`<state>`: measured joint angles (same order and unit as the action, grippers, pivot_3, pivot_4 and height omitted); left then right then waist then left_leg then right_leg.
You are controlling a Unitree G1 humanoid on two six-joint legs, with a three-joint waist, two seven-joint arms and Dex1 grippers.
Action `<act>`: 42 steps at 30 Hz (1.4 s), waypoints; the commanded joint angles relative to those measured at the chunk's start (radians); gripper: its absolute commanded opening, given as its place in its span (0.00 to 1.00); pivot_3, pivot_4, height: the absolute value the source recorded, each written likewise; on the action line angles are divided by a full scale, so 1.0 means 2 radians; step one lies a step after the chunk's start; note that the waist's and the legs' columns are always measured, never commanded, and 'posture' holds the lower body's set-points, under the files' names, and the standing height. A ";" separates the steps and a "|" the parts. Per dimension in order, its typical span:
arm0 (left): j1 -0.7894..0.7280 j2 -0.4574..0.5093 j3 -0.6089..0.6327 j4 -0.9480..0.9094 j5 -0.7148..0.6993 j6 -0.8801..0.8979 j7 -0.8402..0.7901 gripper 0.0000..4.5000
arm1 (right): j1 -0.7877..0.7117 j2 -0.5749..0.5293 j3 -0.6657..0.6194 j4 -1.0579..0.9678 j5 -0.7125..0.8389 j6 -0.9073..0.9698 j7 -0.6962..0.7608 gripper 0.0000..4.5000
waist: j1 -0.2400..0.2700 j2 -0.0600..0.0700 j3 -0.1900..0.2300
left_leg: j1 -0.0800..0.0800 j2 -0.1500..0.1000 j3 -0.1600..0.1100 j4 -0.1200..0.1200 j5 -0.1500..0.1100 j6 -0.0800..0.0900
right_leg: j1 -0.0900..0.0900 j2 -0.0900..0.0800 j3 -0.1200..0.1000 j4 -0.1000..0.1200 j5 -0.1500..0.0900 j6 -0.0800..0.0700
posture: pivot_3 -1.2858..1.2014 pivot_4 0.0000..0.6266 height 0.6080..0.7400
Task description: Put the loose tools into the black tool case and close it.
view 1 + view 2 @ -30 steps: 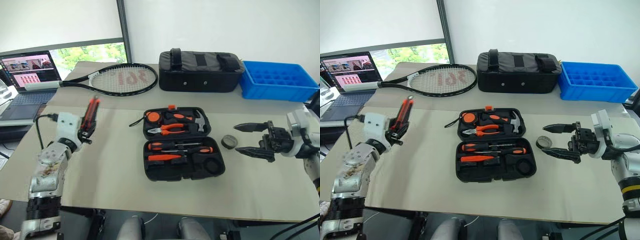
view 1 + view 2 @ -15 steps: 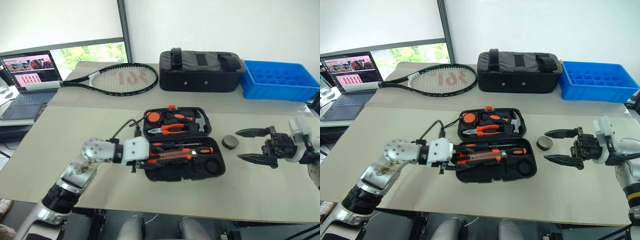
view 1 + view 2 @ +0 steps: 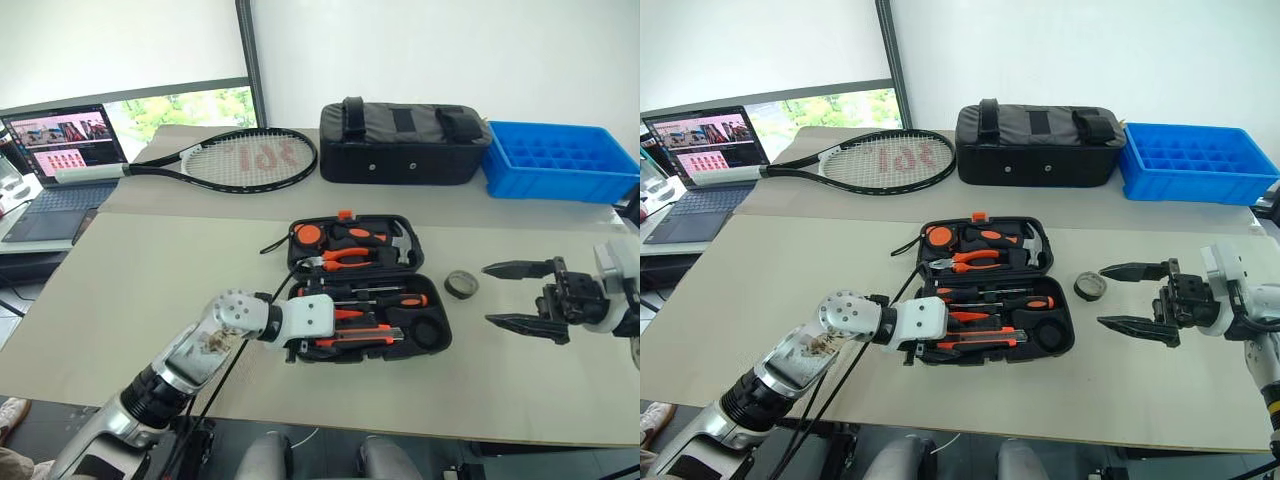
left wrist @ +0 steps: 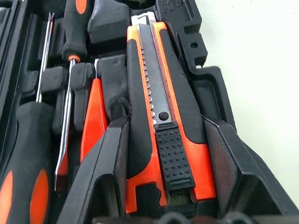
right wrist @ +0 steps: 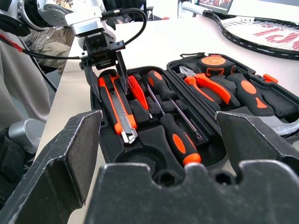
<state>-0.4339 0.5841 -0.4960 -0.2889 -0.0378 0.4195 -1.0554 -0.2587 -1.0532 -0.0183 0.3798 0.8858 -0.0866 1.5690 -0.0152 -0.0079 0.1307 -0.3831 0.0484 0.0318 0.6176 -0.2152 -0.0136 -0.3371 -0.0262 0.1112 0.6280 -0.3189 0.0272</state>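
The small black moulded-plastic clamshell tool case (image 3: pixel 367 285) lies open at the middle of the bench (image 3: pixel 150 290). Over its near half, the left gripper (image 4: pixel 166 140) has its fingers (image 4: pixel 105 172) clamped on the orange-black utility knife (image 4: pixel 159 116), lowering it into its recess beside two orange-black-handled screwdrivers (image 3: pixel 375 297). Just right of the case, the small dark tape roll (image 3: pixel 460 284) lies loose, and beyond it the right gripper (image 3: pixel 520 297) waits with fingers spread wide, empty. Judging by this, the knife is almost seated; the roll and closing the lid remain. The left wrist view shows the grip
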 commanded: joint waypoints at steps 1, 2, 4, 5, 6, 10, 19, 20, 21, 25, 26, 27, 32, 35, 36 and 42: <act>-0.005 -0.003 -0.015 -0.006 -0.001 0.007 -0.014 0.40 | -0.002 -0.008 -0.019 -0.015 0.007 0.000 0.023 1.00 | 0.000 0.000 0.000 | 0.000 0.000 0.000 0.000 0.000 0.000 | 0.000 0.000 0.000 0.000 0.000 0.000 | 0.52 0.24 0.76; -0.004 -0.005 -0.014 -0.006 -0.003 0.009 -0.014 0.40 | -0.002 -0.008 -0.019 -0.015 0.007 -0.001 0.023 1.00 | 0.000 0.000 0.000 | 0.000 0.000 0.000 0.000 0.000 0.000 | 0.000 0.000 0.000 0.000 0.000 0.000 | 0.52 0.24 0.76; 0.000 -0.009 -0.010 -0.005 -0.007 0.013 -0.009 0.62 | -0.002 -0.008 -0.020 -0.015 0.006 -0.001 0.023 1.00 | 0.001 0.000 0.000 | 0.000 0.000 0.000 0.000 0.000 0.000 | 0.000 0.000 0.000 0.000 0.000 0.000 | 0.52 0.24 0.76; 0.002 -0.011 -0.007 -0.005 -0.009 0.014 -0.008 0.67 | -0.001 -0.008 -0.020 -0.015 0.006 0.000 0.023 1.00 | 0.001 0.000 0.000 | 0.000 0.000 0.000 0.000 0.000 0.000 | 0.000 0.000 0.000 0.000 0.000 0.000 | 0.52 0.24 0.76; 0.003 -0.012 -0.006 -0.005 -0.009 0.014 -0.007 0.75 | -0.001 -0.008 -0.020 -0.015 0.006 0.000 0.023 1.00 | 0.001 0.000 0.000 | 0.000 0.000 0.000 0.000 0.000 0.000 | 0.000 0.000 0.000 0.000 0.000 0.000 | 0.52 0.24 0.76; 0.004 -0.010 0.023 0.000 -0.015 0.007 0.003 0.99 | -0.001 -0.009 -0.020 -0.016 0.006 0.001 0.023 1.00 | 0.001 0.000 0.000 | 0.000 0.000 0.000 0.000 0.000 0.000 | 0.000 0.000 0.000 0.000 0.000 0.000 | 0.52 0.24 0.76; -0.008 -0.032 0.131 -0.009 -0.132 0.011 -0.006 0.99 | -0.004 -0.009 -0.017 -0.014 0.003 0.000 0.023 1.00 | 0.000 0.000 0.000 | 0.001 0.000 -0.001 0.002 0.000 0.000 | 0.000 0.000 0.000 0.001 0.000 0.000 | 0.52 0.24 0.76; -0.008 -0.037 0.128 -0.006 -0.131 0.003 -0.007 0.94 | -0.005 -0.008 -0.016 -0.014 0.002 0.000 0.023 1.00 | 0.000 0.000 0.000 | 0.000 0.000 -0.001 0.003 0.000 0.000 | 0.000 0.000 -0.001 0.001 0.000 0.000 | 0.52 0.24 0.76; -0.007 -0.043 0.124 -0.002 -0.131 -0.002 -0.006 0.87 | -0.007 -0.007 -0.015 -0.013 0.001 0.000 0.023 1.00 | 0.000 0.000 0.000 | 0.000 0.000 -0.001 0.003 0.000 0.000 | 0.000 0.000 -0.001 0.001 0.000 0.000 | 0.52 0.24 0.76; -0.007 -0.067 0.088 0.032 -0.113 -0.029 -0.012 0.59 | -0.008 -0.003 -0.016 -0.014 -0.001 0.000 0.023 1.00 | 0.001 0.001 -0.001 | 0.000 0.000 -0.001 0.004 0.000 0.000 | 0.000 0.000 -0.001 0.001 0.000 0.000 | 0.52 0.24 0.76; -0.012 -0.067 0.077 0.046 -0.099 -0.042 -0.016 0.50 | -0.007 -0.003 -0.016 -0.014 -0.001 -0.001 0.023 1.00 | 0.001 0.001 -0.001 | 0.000 0.000 -0.001 0.004 0.000 0.000 | 0.000 0.000 -0.001 0.001 0.000 0.000 | 0.52 0.24 0.76; -0.018 -0.066 0.068 0.058 -0.088 -0.054 -0.021 0.42 | -0.006 -0.003 -0.017 -0.015 -0.002 -0.001 0.023 1.00 | 0.001 0.001 -0.001 | 0.000 0.000 -0.001 0.004 0.000 0.000 | 0.000 0.000 -0.001 0.001 0.000 0.000 | 0.52 0.24 0.76; -0.035 -0.069 0.047 0.092 -0.079 -0.074 -0.043 0.02 | -0.004 -0.002 -0.021 -0.012 -0.003 -0.003 0.023 1.00 | -0.001 0.001 -0.001 | 0.000 0.000 -0.001 0.004 0.000 0.000 | 0.000 0.001 -0.001 0.001 0.000 0.000 | 0.52 0.24 0.76; -0.034 -0.070 0.037 0.106 -0.068 -0.082 -0.047 0.02 | -0.001 0.000 -0.023 -0.013 -0.004 -0.005 0.023 1.00 | -0.001 0.001 -0.001 | 0.000 0.000 -0.001 0.004 0.000 0.000 | 0.000 0.000 -0.001 0.001 0.000 0.000 | 0.52 0.24 0.76; -0.032 -0.069 0.033 0.110 -0.062 -0.085 -0.047 0.02 | 0.000 0.000 -0.024 -0.014 -0.004 -0.005 0.023 1.00 | -0.001 0.001 -0.001 | 0.000 0.000 -0.001 0.004 0.000 0.000 | 0.000 0.000 -0.001 0.001 0.000 0.000 | 0.52 0.24 0.76; -0.027 -0.074 0.019 0.132 -0.047 -0.093 -0.047 0.02 | 0.003 0.002 -0.029 -0.015 -0.007 -0.004 0.023 1.00 | -0.001 0.001 -0.001 | 0.000 0.000 -0.001 0.004 0.000 0.000 | 0.000 0.000 -0.001 0.001 0.000 0.000 | 0.52 0.24 0.76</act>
<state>-0.4898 0.4438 -0.4558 -0.0228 -0.1365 0.2508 -1.1500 -0.2519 -1.0496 -0.0400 0.3693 0.8663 -0.0861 1.5691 -0.0164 -0.0053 0.1291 -0.3835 0.0483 0.0301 0.6255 -0.2157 -0.0128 -0.3363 -0.0252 0.1101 0.6303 -0.3188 0.0277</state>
